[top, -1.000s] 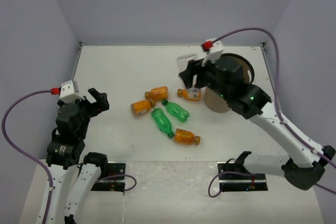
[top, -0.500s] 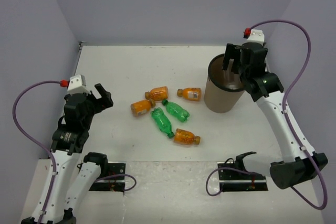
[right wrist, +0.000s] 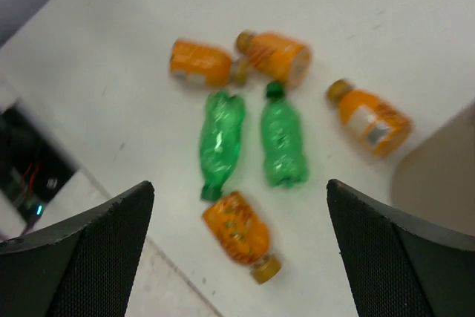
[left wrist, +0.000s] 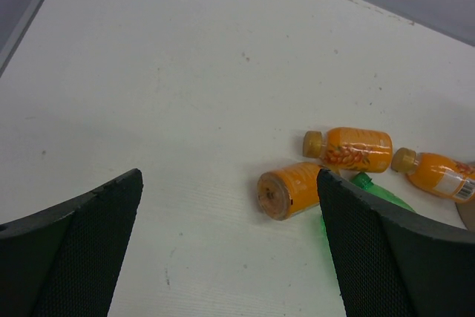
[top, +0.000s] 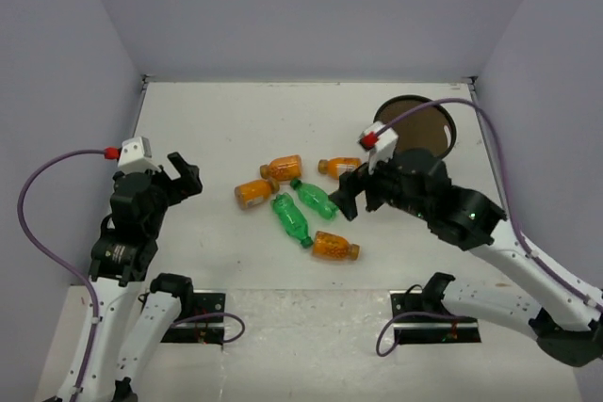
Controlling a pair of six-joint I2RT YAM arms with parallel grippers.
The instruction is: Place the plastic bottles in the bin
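Four orange bottles lie mid-table: two together (top: 282, 168) (top: 253, 193), one by the bin (top: 341, 168), one nearest the front (top: 334, 246). Between them lie two green bottles (top: 316, 198) (top: 291, 218). The brown bin (top: 415, 98) stands at the back right, partly hidden by my right arm. My right gripper (top: 356, 195) hangs open and empty above the bottles. In the right wrist view the front orange bottle (right wrist: 236, 234) lies below its wide-open jaws (right wrist: 241, 257). My left gripper (top: 184, 176) (left wrist: 230, 257) is open and empty at the left, facing an orange bottle's base (left wrist: 289, 189).
Purple walls close in the white table on the left, back and right. The bin's side (right wrist: 438, 176) shows at the right edge of the right wrist view. The arm bases and their cables sit along the near edge.
My right gripper rose over the bin's mouth, opened, and has swung back left and forward over the bottles. The left arm has barely shifted.
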